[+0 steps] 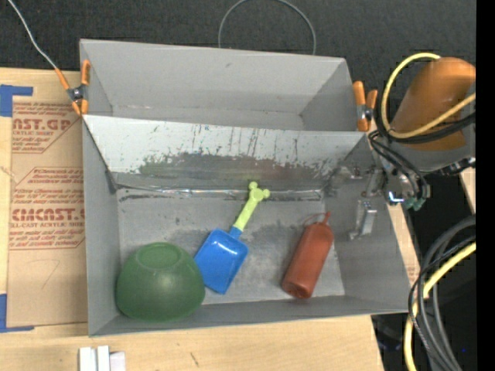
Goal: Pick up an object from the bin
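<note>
My gripper point(352, 199) hangs over the bin's right sloping wall, open, with nothing between its fingers. Just left of and below it lies a red squeeze bottle point(308, 260) on the bin floor, its nozzle pointing up toward the gripper and not touching it. Further left, a toy shovel with a blue scoop point(223, 260) and a yellow-green handle lies tilted, the handle reaching toward the back wall.
A dark green bowl point(158, 281) rests upside down in the front left corner, touching the blue scoop. The arm with its orange cover and cables stands outside the bin's right rim.
</note>
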